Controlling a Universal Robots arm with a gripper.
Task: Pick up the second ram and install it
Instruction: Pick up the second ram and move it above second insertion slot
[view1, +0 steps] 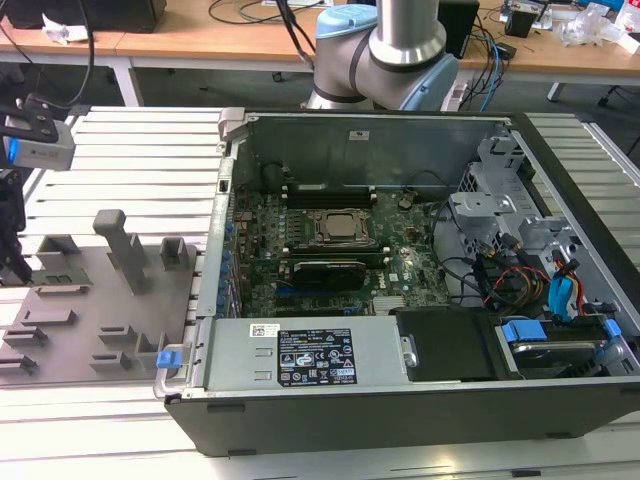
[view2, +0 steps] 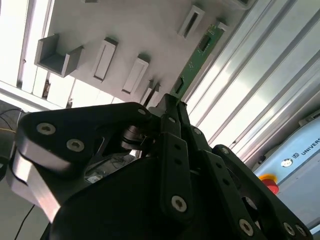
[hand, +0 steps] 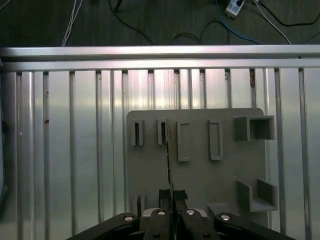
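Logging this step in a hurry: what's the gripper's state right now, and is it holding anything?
Gripper: closed, holding the second ram edge-on between its fingers.

Past the far wall of the computer case (view1: 400, 430), the arm (view1: 405, 25) shows a brushed silver tube set into rounded grey joint housings with pale blue caps. The gripper (view2: 167, 100) is matte black. Its flat, layered linkage bars have rounded ends, are pinned by bright silver screws (view2: 179, 203), and narrow to two slim fingers (hand: 163, 196).
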